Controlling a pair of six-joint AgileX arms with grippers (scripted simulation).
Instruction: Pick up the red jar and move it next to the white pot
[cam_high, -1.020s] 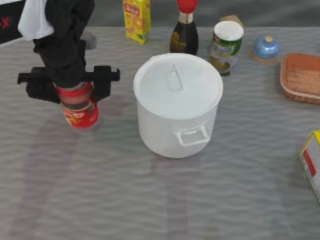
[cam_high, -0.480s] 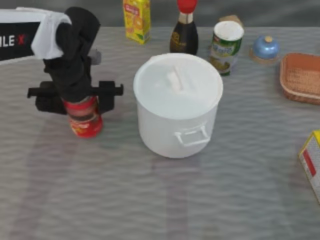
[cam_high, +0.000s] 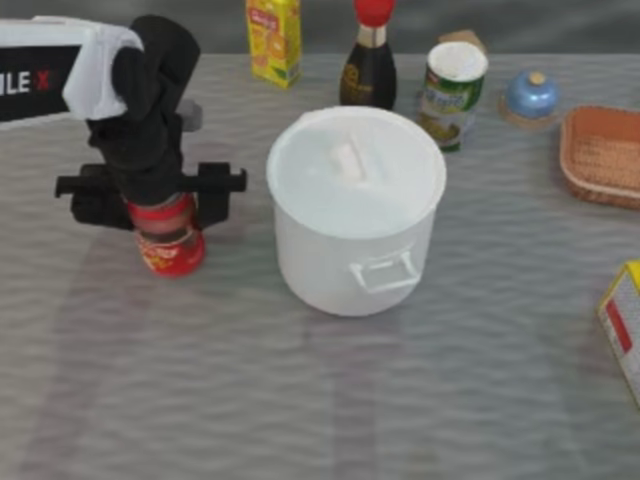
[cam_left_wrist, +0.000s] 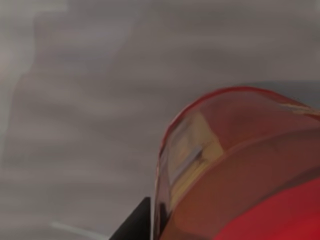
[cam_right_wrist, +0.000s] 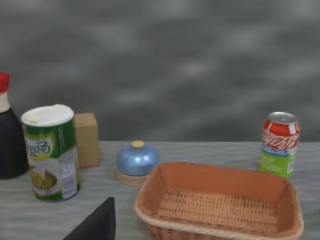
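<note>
- Largest first: white pot (cam_high: 355, 215), standing upright near the middle of the worktop (cam_high: 320, 400), lid on, side handle turned toward the near edge; untouched, serving as the goal marker.
- Left gripper (cam_high: 150, 190) poised over the worktop's left part, well left of the white pot; jaws closed on the upper part of the red jar (cam_high: 168, 240), gripping just under its lid, with the dark crossbar of the gripper spread to either side.
- Red jar: left of the white pot with a clear strip of bare worktop between them; base apparently at or very close to the surface, though contact cannot be confirmed from above. In the left wrist view, only the curved red side (cam_left_wrist: 240, 165) filling the corner, nothing more to read.
- Long axis of the red jar: close to vertical, lid end up inside the jaws, base end down and leaning slightly toward the near edge in the top view.
- Progress, as a judgement: grasp done, carry mostly done, placement near the white pot's left side appearing almost complete; remaining: perhaps a closer approach, then release and withdrawal.
- Right arm: out of the top view, parked at the right side, looking over a wicker basket (cam_right_wrist: 220, 202); jaws not readable there.
</note>
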